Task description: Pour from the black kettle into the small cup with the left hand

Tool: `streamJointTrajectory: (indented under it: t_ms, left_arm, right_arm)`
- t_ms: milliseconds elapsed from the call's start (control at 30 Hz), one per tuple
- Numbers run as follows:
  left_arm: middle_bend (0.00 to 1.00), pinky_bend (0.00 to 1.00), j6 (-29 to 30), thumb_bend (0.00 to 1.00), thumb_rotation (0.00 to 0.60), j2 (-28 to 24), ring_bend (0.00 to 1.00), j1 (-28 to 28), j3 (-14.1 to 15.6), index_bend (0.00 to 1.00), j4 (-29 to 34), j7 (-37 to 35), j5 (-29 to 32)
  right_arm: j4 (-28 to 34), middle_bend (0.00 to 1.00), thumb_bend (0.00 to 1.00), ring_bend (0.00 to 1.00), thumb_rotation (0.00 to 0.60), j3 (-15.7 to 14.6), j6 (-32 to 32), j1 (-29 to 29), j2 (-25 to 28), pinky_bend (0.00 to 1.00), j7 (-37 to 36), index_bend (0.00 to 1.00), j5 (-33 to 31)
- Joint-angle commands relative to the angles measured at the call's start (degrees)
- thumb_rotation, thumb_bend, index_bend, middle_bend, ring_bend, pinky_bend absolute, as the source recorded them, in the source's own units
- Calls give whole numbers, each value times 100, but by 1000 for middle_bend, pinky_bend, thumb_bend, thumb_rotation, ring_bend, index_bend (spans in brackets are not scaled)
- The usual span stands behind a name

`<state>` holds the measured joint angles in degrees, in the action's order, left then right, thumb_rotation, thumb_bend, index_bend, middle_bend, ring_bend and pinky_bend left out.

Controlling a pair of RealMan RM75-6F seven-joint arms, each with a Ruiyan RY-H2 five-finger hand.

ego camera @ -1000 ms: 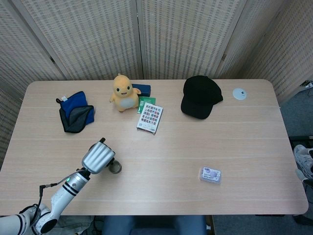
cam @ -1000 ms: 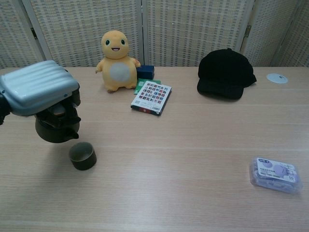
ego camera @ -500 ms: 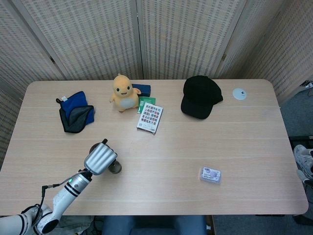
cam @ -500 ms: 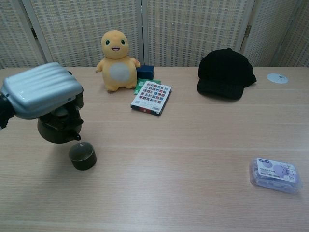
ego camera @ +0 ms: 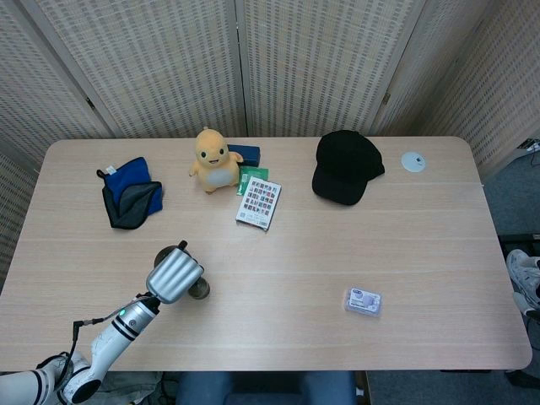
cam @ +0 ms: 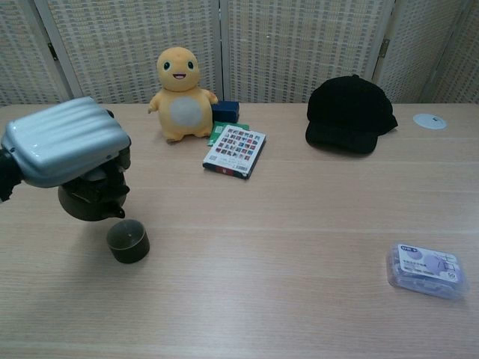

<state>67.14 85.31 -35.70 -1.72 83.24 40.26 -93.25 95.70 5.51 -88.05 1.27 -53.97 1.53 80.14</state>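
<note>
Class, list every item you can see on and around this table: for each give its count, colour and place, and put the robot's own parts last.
Round black kettle: 1, black, near left, held above the table.
Small dark cup: 1, dark olive, just below the kettle's spout.
Yellow plush toy: 1, yellow, far left-centre.
Printed card box: 1, multicoloured, beside the toy.
Green packet: 1, green, partly under the box.
Dark blue box: 1, behind the toy.
Black cap: 1, far right.
Blue and grey cloth: 1, far left.
White disc: 1, far right corner.
Clear plastic case: 1, purplish, near right.
Left hand: 1, silver, holds the kettle.
</note>
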Motion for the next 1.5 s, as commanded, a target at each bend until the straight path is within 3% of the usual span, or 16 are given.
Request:
streamJointTrajectory:
  t_ms: [33,967,1500]
  left_arm:
    - [1000,508,6,358,531,1,965,1,5,1000,-5,4,-19]
    - [1000,508,-32,362,540,48,966,-37,122,1000,-96,187,-364]
    - [1000,508,-49,363,590,76,966,-34,97,1000,-168,252,-390]
  right_arm:
    - [1,384,169,314,600,-1,-3,2,1,383,-3,381,5]
    - [7,384,170,314,600,-9,-48,58,23,384,-45,381,4]
    - [0,384,170,315,600,-7,-48,68,23,384,-50,381,-2]
